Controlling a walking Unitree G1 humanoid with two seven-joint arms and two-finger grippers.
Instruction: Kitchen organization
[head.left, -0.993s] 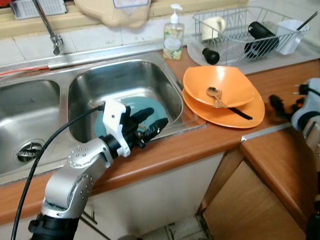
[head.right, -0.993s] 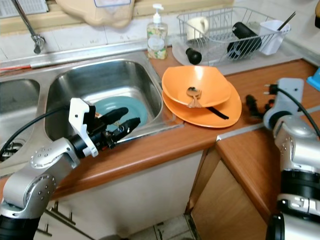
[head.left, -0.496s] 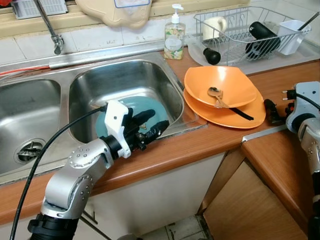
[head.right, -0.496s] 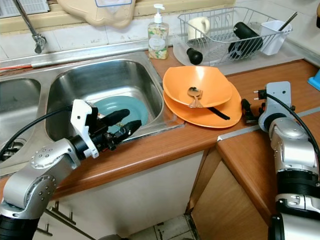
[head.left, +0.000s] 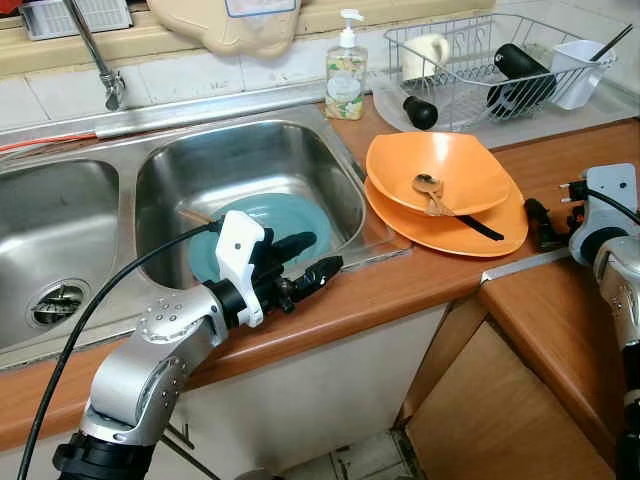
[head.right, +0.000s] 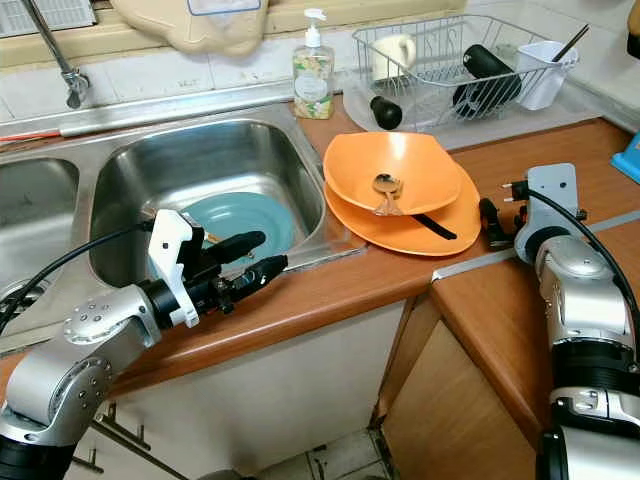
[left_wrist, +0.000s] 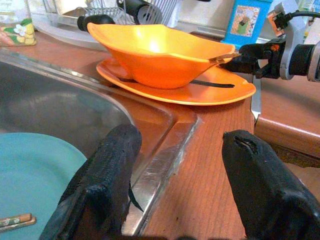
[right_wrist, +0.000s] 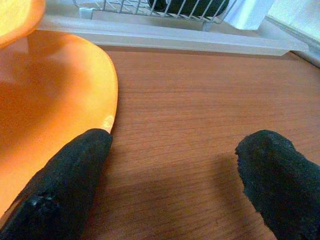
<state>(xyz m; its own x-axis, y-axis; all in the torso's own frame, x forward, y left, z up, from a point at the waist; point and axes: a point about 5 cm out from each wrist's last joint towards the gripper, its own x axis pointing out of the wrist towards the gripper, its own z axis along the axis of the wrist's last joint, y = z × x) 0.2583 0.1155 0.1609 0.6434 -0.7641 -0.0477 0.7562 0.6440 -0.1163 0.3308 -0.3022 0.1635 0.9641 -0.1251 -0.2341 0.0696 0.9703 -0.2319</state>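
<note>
Orange bowl (head.left: 438, 167) sits nested on the orange plate (head.left: 500, 230) on the wood counter (head.left: 560, 165), just beside the right sink basin; stacked like that they look staged as dirty dishes waiting for sink or rack. A spoon (head.left: 432, 190) lies inside the bowl, bowl-end toward the back wall, handle toward the front edge. A black utensil (head.left: 478, 225) lies on the plate under the bowl, long axis running out toward the right gripper (head.left: 541, 224), tip pointing at it.

Right gripper is just beside the plate's outer rim, low over the counter, fingers (right_wrist: 65, 185) spread apart, holding nothing; one finger sits right at the rim, the other over bare wood. Probably lined up to grab the plate edge or the black utensil, can't tell which.

Left gripper (head.left: 310, 258) hovers over the front lip of the sink (head.left: 330, 140), fingers (left_wrist: 107, 175) spread wide, empty. The orange stack is ahead of it, well apart; the teal plate (head.left: 270, 215) lies flat in the basin just behind and below it, with what looks like chopsticks (left_wrist: 15, 220) on it. Likely parked there to reach the teal plate or cross to the orange stack.

Beyond the stack, away from both grippers: soap bottle (head.left: 346, 70) at the back, dish rack (head.left: 480, 60) with a mug, a black item and a white cup. Faucet (head.left: 100, 60) is far off behind the left gripper.
</note>
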